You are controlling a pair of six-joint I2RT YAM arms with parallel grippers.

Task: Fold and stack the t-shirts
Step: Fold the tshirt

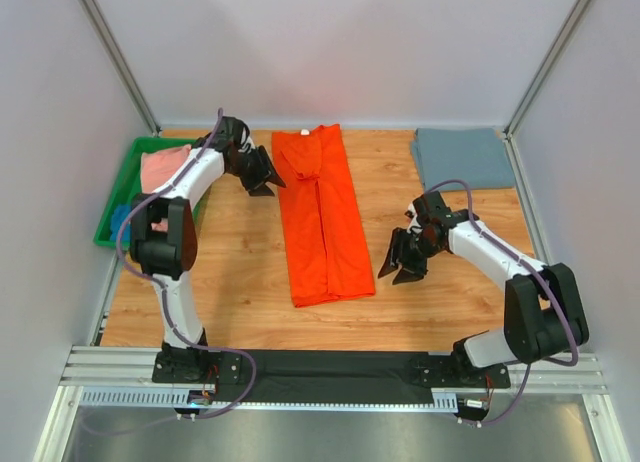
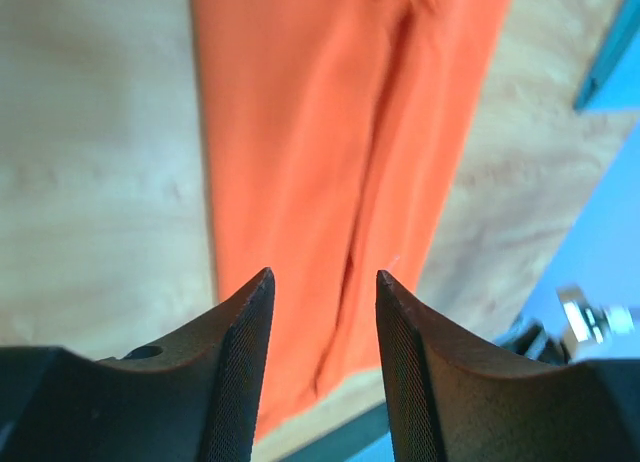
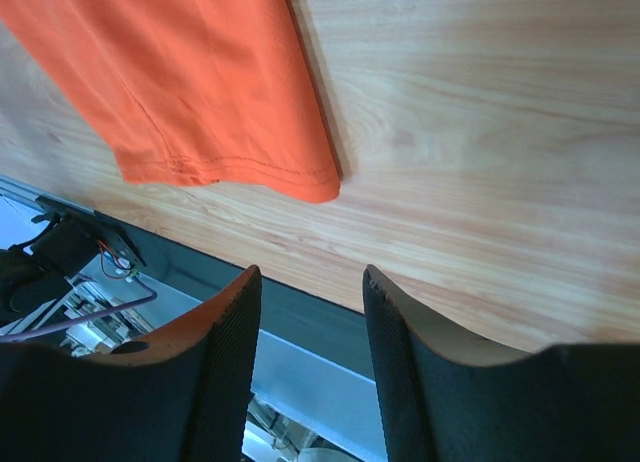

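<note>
Green plastic tray point(image 1: 112, 197), one, at the left edge of the wooden table point(image 1: 240, 282); inside it one salmon pink cloth t-shirt point(image 1: 163, 167), bunched, and a patch of one blue cloth t-shirt point(image 1: 120, 220) at the near end. Four shirts counted, one per colour. Two black two-finger grippers.

Left gripper point(image 2: 320, 280) just right of the tray, near the far end of the orange strip: jaws parted a moderate gap, holding nothing, poised over orange cloth; contact not discernible.

One bright orange t-shirt point(image 1: 322, 217) at table centre, flat, folded lengthwise into a long narrow strip running far to near.

Right gripper point(image 3: 305, 274) to its right: jaws parted about as much, empty, over bare wood just beside the strip's near hem corner.

One slate grey-blue t-shirt point(image 1: 462, 157), folded flat, in the far right corner.
</note>
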